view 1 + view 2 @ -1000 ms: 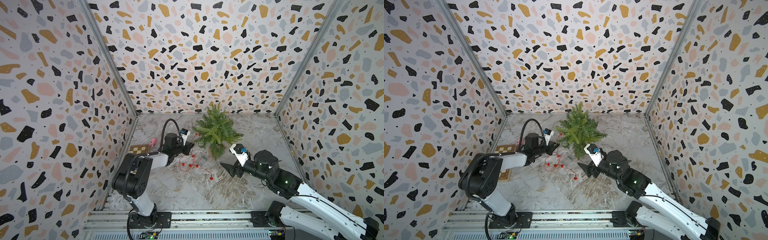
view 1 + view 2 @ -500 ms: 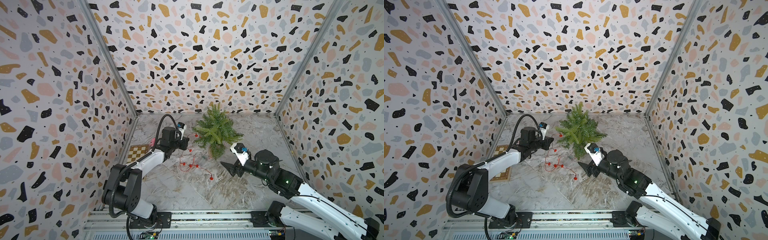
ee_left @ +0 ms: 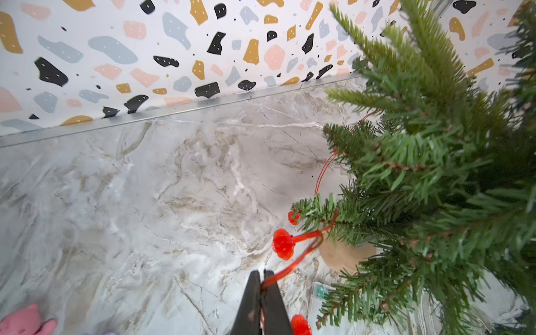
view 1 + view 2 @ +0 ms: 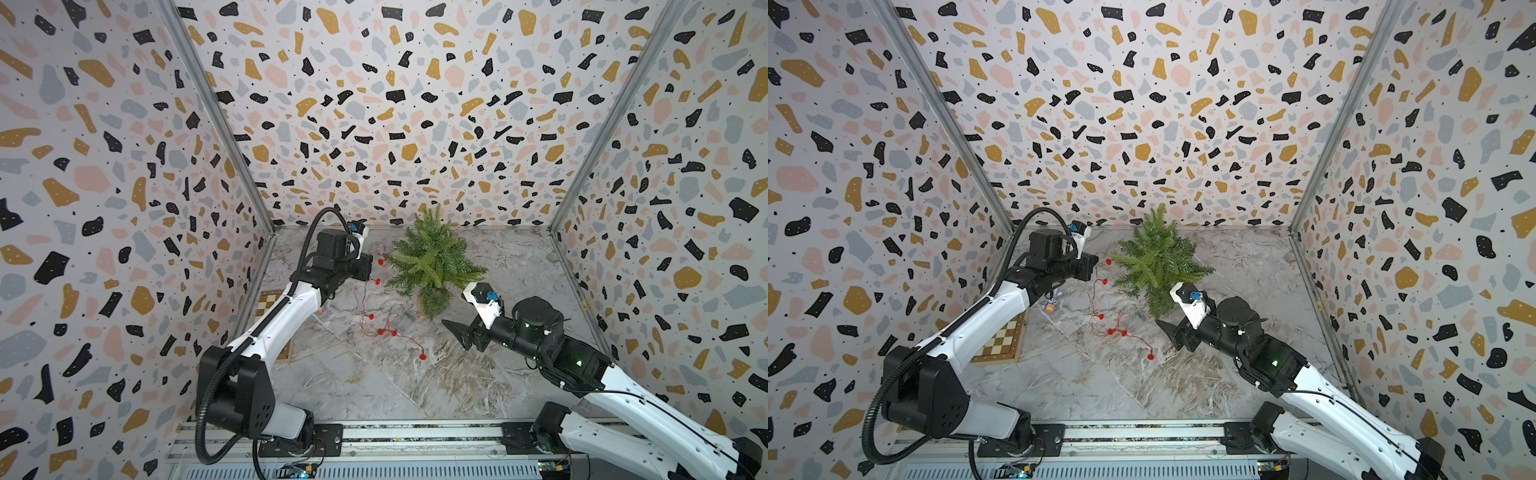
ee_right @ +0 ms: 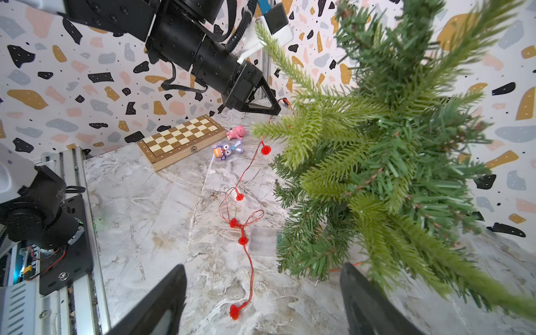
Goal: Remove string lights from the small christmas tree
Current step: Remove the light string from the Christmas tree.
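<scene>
the string lights (image 5: 242, 240) lie mostly in loose loops on the table (image 4: 374, 395) beside the small christmas tree (image 4: 432, 266), with one stretch hooked on a low branch (image 3: 316, 207). your left gripper (image 3: 262, 282) pinches that wire, fingers pressed together, likely to draw it free. your right gripper (image 5: 264, 269) hovers spread and empty just beside the tree, perhaps to steady it. any wire behind the tree is hidden, and the clear box (image 5: 262, 242) is faint.

White left arm (image 4: 286, 320) carries ribbed black cable (image 4: 198, 415), black left hand (image 3: 262, 274).

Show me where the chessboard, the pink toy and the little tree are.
chessboard (image 5: 181, 137): right wrist view, its checkered top.
pink toy (image 5: 236, 132): right wrist view, its body.
small christmas tree (image 4: 432, 262): a top view, middle branches.
</scene>
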